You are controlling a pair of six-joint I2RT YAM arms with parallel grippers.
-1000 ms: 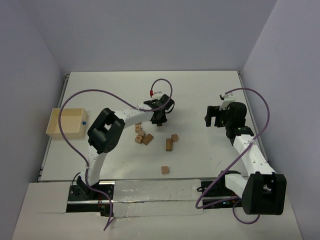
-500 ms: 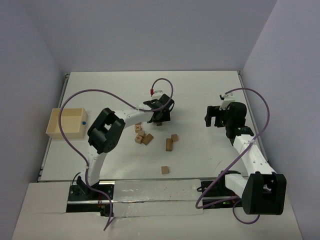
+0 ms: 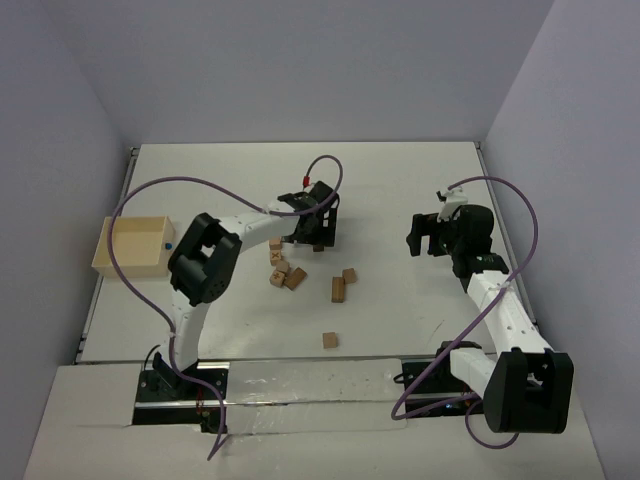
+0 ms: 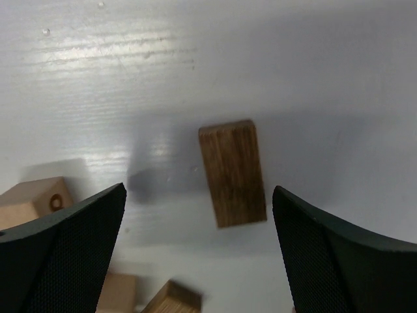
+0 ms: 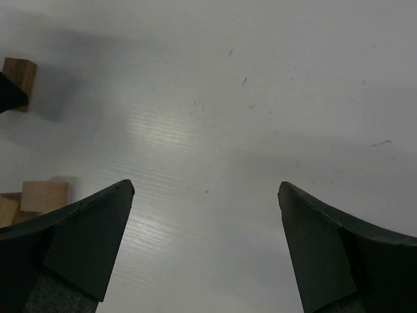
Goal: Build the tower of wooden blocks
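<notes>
A dark-grained rectangular wood block (image 4: 232, 173) rests on the white table, between the wide-apart fingers of my left gripper (image 4: 199, 195) and touching neither. From above, that open left gripper (image 3: 312, 240) hovers over the block (image 3: 318, 247) at mid-table. Several more wood blocks lie loose: a cluster (image 3: 283, 270) just left of it, a longer block (image 3: 339, 289), a cube (image 3: 349, 274) and a lone cube (image 3: 329, 340) nearer the bases. No tower shows in any view. My right gripper (image 3: 424, 240) (image 5: 206, 189) is open over bare table.
A pale shallow tray (image 3: 112, 260) sits at the table's left edge. Purple cables loop over both arms. The right wrist view catches one block (image 5: 18, 73) at its upper left and the cube and the longer block at its left edge.
My left gripper has opened and let go of the rectangular block, which now rests on the table. The left arm shifted slightly. The right arm has not moved.
</notes>
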